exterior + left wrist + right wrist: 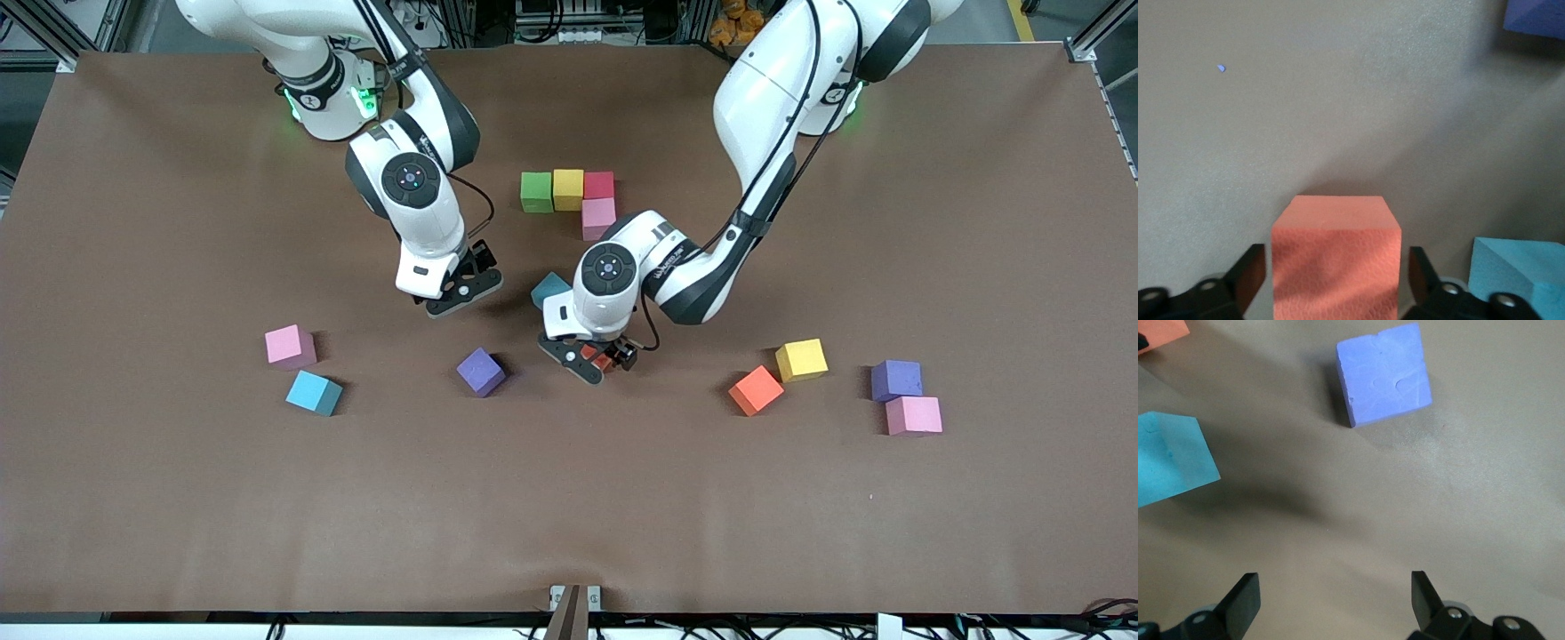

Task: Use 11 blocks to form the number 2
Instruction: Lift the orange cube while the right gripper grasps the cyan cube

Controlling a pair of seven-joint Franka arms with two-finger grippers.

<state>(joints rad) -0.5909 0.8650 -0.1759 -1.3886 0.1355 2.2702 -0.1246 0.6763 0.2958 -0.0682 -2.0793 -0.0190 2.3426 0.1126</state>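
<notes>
brown table | left gripper fingers straddle red block, grip unclear | right gripper spread

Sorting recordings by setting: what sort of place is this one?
Most likely a robotics lab bench. Two white arms stand at a table covered in plain brown sheet, with metal framing and cables around its edges. Foam blocks are the only props, and the left pincer is down around a red block.
</notes>
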